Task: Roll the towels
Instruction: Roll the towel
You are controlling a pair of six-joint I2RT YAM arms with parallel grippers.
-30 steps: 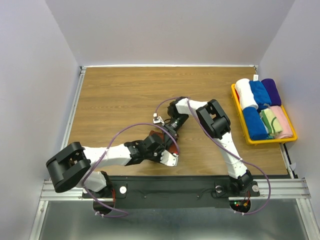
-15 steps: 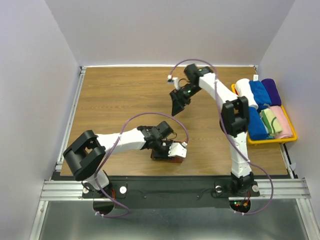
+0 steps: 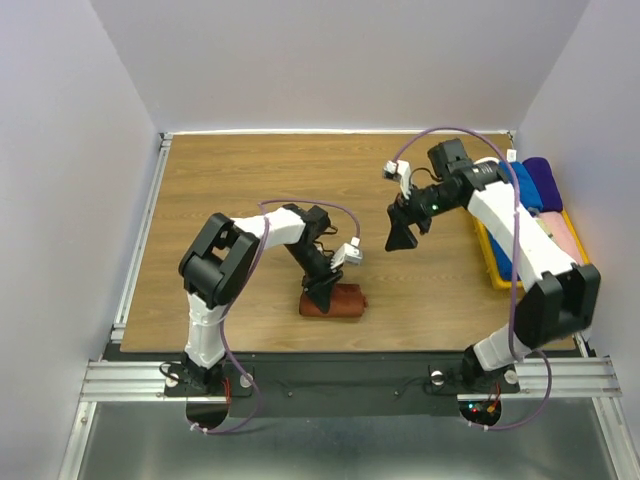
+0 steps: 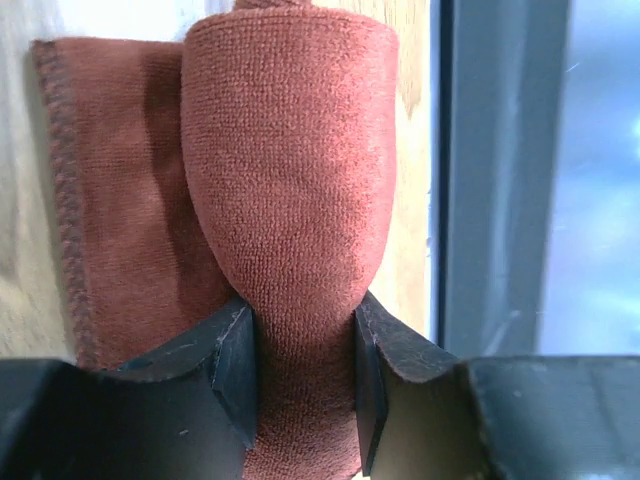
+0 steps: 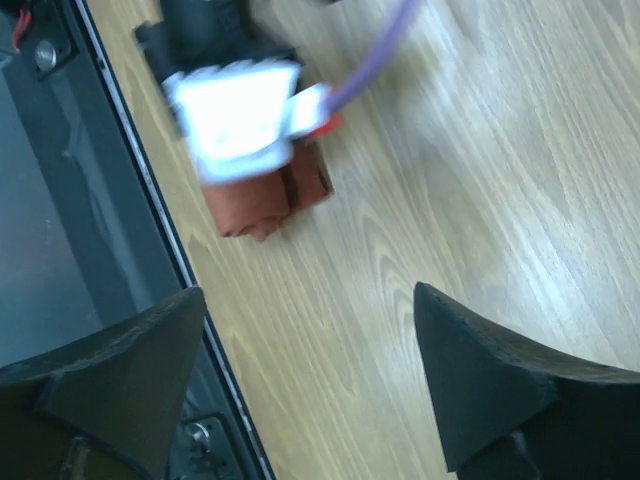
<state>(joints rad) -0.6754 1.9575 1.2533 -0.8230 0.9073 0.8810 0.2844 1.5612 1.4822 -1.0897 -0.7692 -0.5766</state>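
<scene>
A rust-brown towel lies rolled near the table's front edge. My left gripper reaches down onto its left end. In the left wrist view the roll sits squeezed between both fingers, so the left gripper is shut on it, and a flat tail of the cloth spreads to the left. My right gripper hangs above the middle of the table, apart from the towel. In its own view the right gripper is open and empty, with the brown towel far below.
A yellow tray stands at the right edge with blue, purple and pink rolled towels, partly hidden by my right arm. The dark front rail runs just beside the roll.
My right gripper has let go, opened and lifted away to the right. My left arm has swung round and now holds the brown roll near the front edge.
</scene>
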